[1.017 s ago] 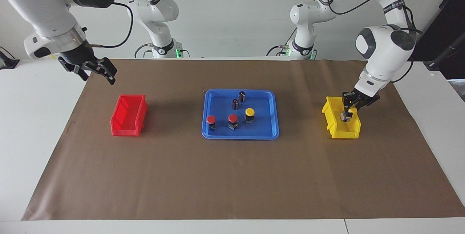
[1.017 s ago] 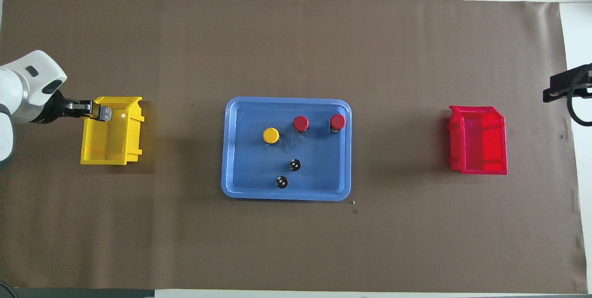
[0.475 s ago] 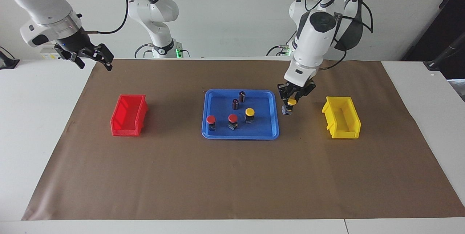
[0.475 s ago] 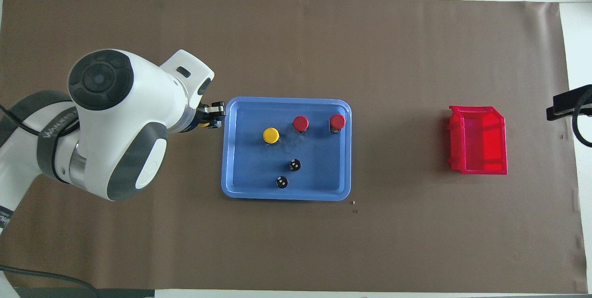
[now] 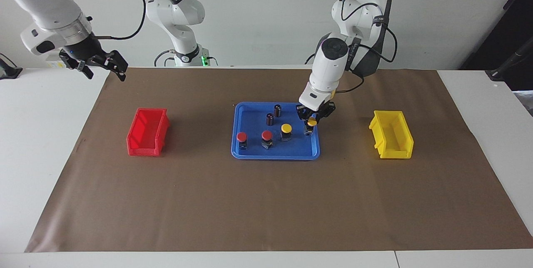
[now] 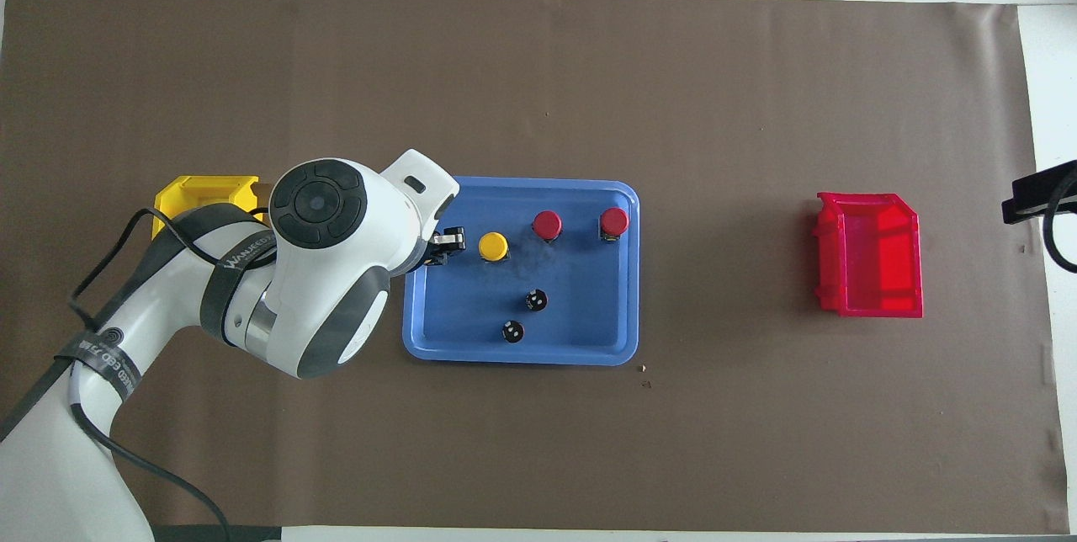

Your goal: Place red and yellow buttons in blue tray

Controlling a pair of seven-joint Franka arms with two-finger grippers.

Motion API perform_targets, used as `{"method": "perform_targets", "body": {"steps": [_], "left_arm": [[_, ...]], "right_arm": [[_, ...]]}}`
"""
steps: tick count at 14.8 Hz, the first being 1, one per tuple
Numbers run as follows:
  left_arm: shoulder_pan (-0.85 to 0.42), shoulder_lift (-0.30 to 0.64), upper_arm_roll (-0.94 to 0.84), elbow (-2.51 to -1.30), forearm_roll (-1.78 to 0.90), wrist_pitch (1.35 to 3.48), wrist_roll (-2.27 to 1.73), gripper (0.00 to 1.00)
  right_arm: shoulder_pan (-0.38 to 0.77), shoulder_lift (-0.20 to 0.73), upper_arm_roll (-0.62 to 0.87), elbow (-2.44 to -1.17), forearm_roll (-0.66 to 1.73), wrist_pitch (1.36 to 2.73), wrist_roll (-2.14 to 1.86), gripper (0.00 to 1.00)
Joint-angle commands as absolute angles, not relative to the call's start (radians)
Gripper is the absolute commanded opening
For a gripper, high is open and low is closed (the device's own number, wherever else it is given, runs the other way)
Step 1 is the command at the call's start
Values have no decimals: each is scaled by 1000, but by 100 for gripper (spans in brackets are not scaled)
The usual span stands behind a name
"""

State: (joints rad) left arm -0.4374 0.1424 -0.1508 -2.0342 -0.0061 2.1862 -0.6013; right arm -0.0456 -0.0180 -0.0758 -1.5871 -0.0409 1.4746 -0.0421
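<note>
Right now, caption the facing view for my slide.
Left gripper holds the last yellow button over the blue tray; right gripper waits open.

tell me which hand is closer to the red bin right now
Right. The right hand hangs over the table edge by the red bin; the left hand, holding a yellow button, is over the blue tray.

The white desk (image 5: 50, 168) is covered by a matt, faintly creased brown paper sheet (image 5: 266, 205), on which a smooth, slightly glossy blue plastic rectangular tray (image 5: 275, 154) and glossy red (image 5: 146, 132) and yellow (image 5: 391, 135) plastic bins are set.
</note>
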Motion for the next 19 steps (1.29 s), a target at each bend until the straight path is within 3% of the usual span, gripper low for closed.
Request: {"method": "perform_targets", "body": {"steps": [1,3,4,5,6,7,9,12,16,19], "left_arm": [[-454,135,-133,-2066,-6,2241,-611,7],[-454,138,-133,-2066,-6,2252,-611,7],[-454,137,-133,-2069,-6,2253,-611,12],[-454,137,-133,-2081,-6,2255,-611,28],[-454,135,-133,-2089,-6,2264,-611,65],[-451,133,-133,-2095,-6,2269,-611,81],[-449,133,-132,-2089,-6,2261,-611,100],[-437,121,-127,-2019,-5,2161,-601,100],[-379,127,-123,-1762,2,1864,-501,100],[-286,83,-123,-1714,2,1812,-376,100]], "right_arm": [[-49,-31,-71,-1608,-54,1485,-57,100],[-48,-32,-69,-1608,-54,1483,-58,100],[-49,-31,-69,-1608,-52,1483,-60,100],[-51,-32,-69,-1606,-52,1482,-60,100],[-52,-31,-69,-1606,-52,1480,-61,100],[-57,-31,-69,-1606,-46,1482,-63,100],[-55,-31,-69,-1606,-46,1482,-63,100],[-55,-31,-69,-1606,-44,1480,-63,100],[-55,-31,-69,-1602,-44,1480,-66,100],[-54,-31,-69,-1601,-44,1477,-66,100]]}}
